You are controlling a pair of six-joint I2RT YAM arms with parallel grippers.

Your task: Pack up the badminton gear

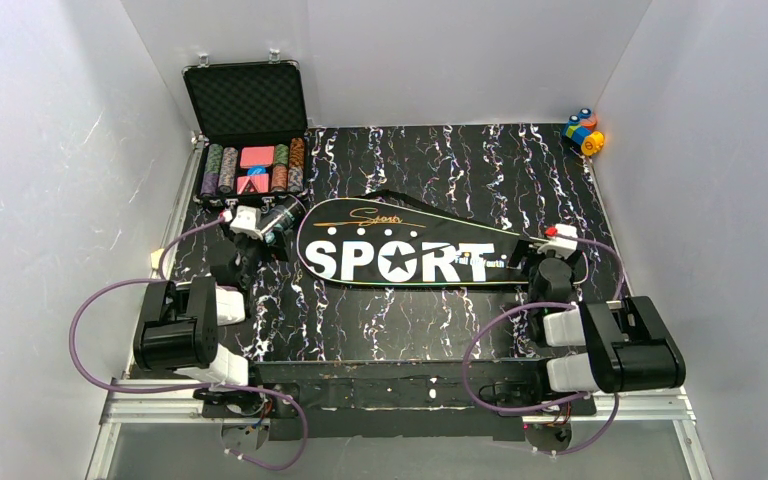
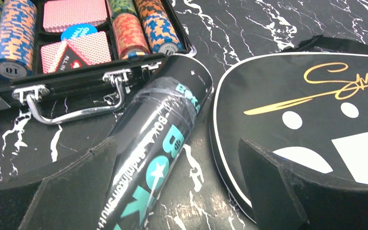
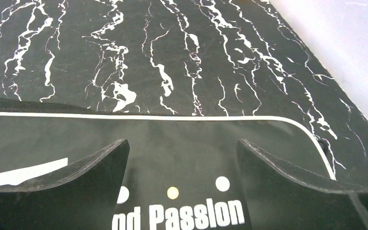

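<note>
"Racket bag (image 1: pixel 400 255), centre of the desk (image 1: pixel 360 320): what does it look like?"

"Smooth black fabric cut to a racket's outline, edged in white piping, with a zip along the rim. It lies flat on a black marble-look surface veined in white. The rounded head points toward my left arm, the narrow end toward my right. White block letters spell SPORT with a star in the O, and there is gold script above."

"And the tube?"

"Long dark tube (image 2: pixel 158 143), a round cylinder under glossy, crinkled film with teal lettering. It lies slantwise just beside the bag's head, its capped end near the chrome handle of the poker-chip case (image 1: pixel 250 130). That case is open, its lid upright and lined with dimpled foam, striped chips in rows."

"Your claws?"

"Left claw (image 2: pixel 176 143) is spread wide, its dark matte fingers on either side of the tube. Whether a pad touches it I cannot tell. Right claw (image 3: pixel 182 143) is apart too, hanging over the bag's narrow end and gripping nothing. Bright toy blocks (image 1: pixel 583 133) sit in the far right corner."
</note>
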